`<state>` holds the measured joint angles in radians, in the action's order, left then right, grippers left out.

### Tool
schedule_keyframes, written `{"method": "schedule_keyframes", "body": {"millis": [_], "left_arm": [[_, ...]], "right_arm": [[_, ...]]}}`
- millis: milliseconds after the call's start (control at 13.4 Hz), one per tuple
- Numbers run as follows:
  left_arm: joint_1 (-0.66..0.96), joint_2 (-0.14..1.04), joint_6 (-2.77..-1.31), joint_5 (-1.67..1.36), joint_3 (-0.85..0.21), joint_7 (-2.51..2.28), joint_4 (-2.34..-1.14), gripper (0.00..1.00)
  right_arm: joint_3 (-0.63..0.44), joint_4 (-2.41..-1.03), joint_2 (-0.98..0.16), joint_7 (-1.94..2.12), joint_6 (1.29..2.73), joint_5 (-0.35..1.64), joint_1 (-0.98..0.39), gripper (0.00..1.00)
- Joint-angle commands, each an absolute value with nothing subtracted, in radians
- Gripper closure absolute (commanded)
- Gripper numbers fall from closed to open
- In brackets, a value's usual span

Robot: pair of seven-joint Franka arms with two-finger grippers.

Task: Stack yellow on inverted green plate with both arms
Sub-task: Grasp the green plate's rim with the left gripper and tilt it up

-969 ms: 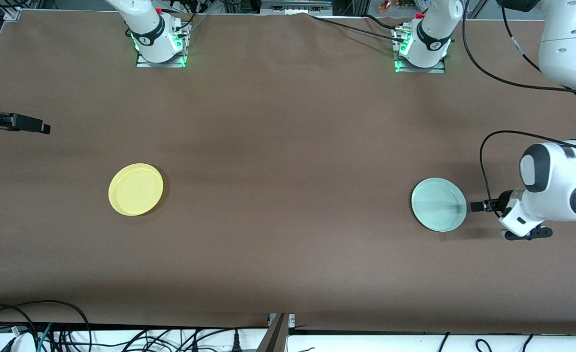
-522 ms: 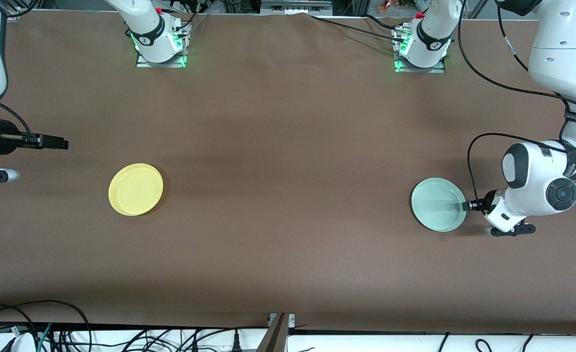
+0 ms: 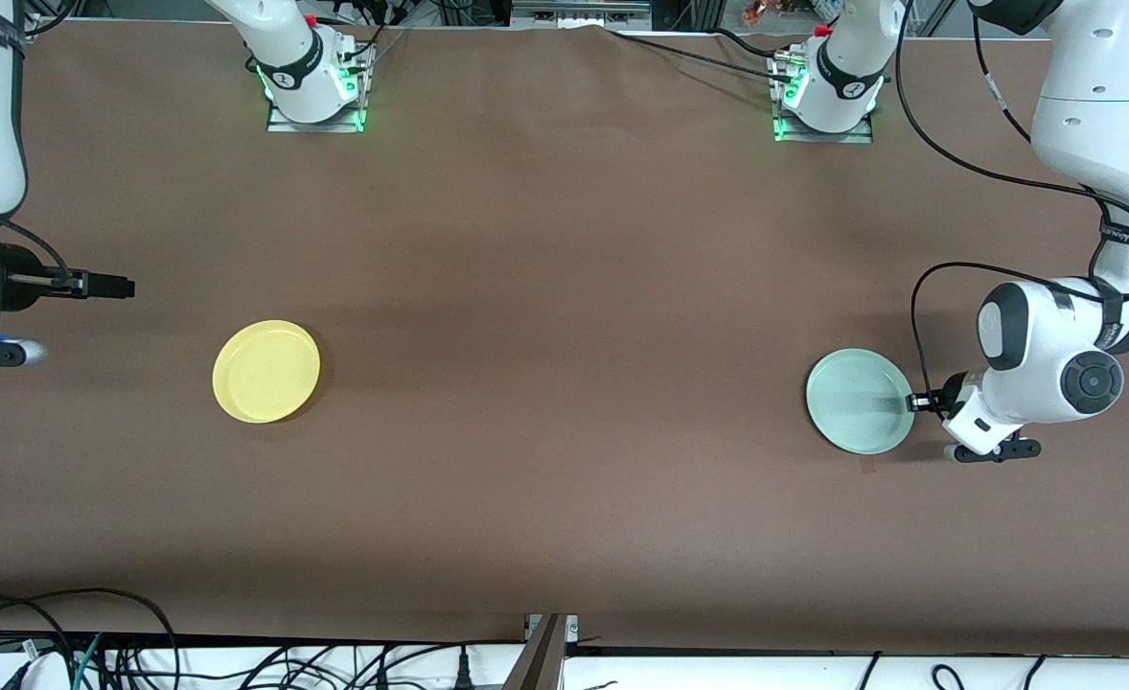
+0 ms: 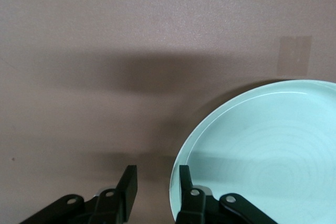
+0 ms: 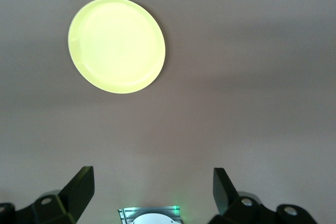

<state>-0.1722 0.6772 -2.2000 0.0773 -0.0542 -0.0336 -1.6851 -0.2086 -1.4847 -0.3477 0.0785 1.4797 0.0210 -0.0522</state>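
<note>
The pale mint green plate (image 3: 858, 400) lies flat on the table, hollow face up, toward the left arm's end. My left gripper (image 3: 919, 402) is low at its rim on the side away from the table's middle. In the left wrist view the left gripper (image 4: 156, 170) straddles the green plate (image 4: 262, 150): one finger over the inside, one outside, with a gap still showing. The yellow plate (image 3: 265, 371) lies rim up toward the right arm's end. My right gripper (image 3: 126, 287) hangs open above the table, off to the side of the yellow plate (image 5: 116, 44), with nothing between its fingers (image 5: 84, 184).
A small piece of clear tape (image 4: 294, 56) is stuck to the brown table next to the green plate. The two arm bases (image 3: 315, 91) (image 3: 823, 96) stand along the table's top edge. Cables (image 3: 66, 632) lie past the front edge.
My left gripper has slid in to the green plate's rim and its fingers have narrowed round it. My right arm has come in from the table's end toward the yellow plate.
</note>
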Motion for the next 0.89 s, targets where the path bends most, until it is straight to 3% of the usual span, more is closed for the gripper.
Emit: {"method": "schedule_keyframes", "body": {"millis": [0, 373, 820], "left_arm": [[-0.172, 0.666, -2.215, 0.089, -0.060, -0.034, -1.706, 0.62], [-0.170, 0.664, -2.215, 0.089, -0.063, -0.034, -1.712, 0.62], [-0.170, 0.661, -2.214, 0.089, -0.069, -0.034, -1.715, 0.73]], "right_arm": [[-0.206, -1.486, -0.382, 0.086, 1.482, 0.006, -0.048, 0.00], [-0.206, -1.494, -0.413, 0.084, 1.489, 0.018, -0.046, 0.00], [-0.209, -1.480, -0.373, 0.098, 1.483, 0.012, -0.048, 0.00]]}}
